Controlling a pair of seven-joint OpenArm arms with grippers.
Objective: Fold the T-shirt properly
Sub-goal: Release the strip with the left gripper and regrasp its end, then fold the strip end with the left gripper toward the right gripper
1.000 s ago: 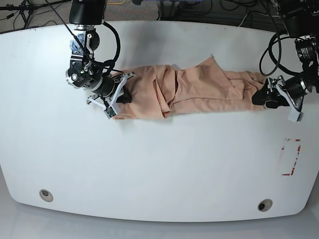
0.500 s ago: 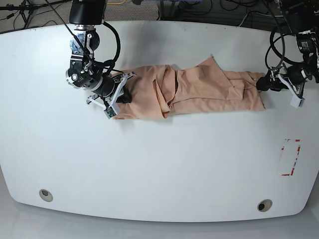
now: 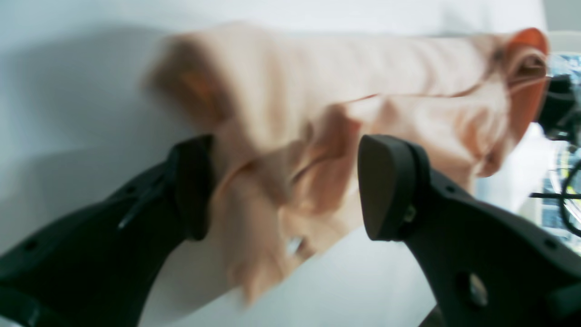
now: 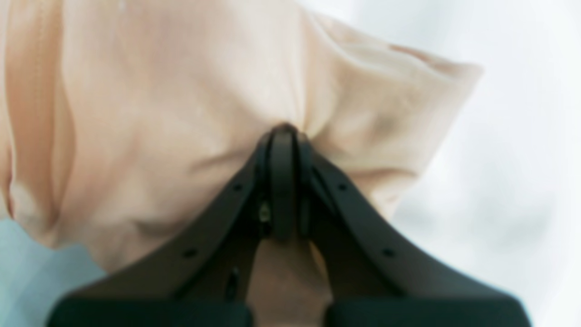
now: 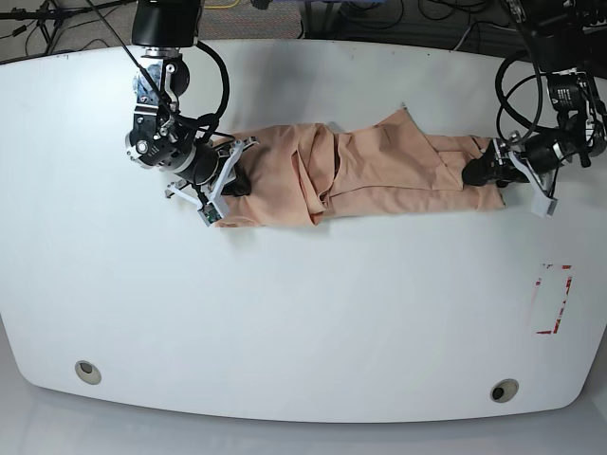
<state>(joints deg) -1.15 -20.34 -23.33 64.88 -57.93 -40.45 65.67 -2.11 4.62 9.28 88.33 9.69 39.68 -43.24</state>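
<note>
Peach shirt (image 5: pixel 365 175): right gripper (image 4: pixel 283 136) pinches one end; left gripper (image 3: pixel 283 186), jaws wide, straddling the other, may grab unevenly.

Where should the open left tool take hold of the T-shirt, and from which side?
Probably the bunched end of the T-shirt nearest the left tool, approached from that end along the table: the folds rise there between its open jaws, easy to pinch.
</note>
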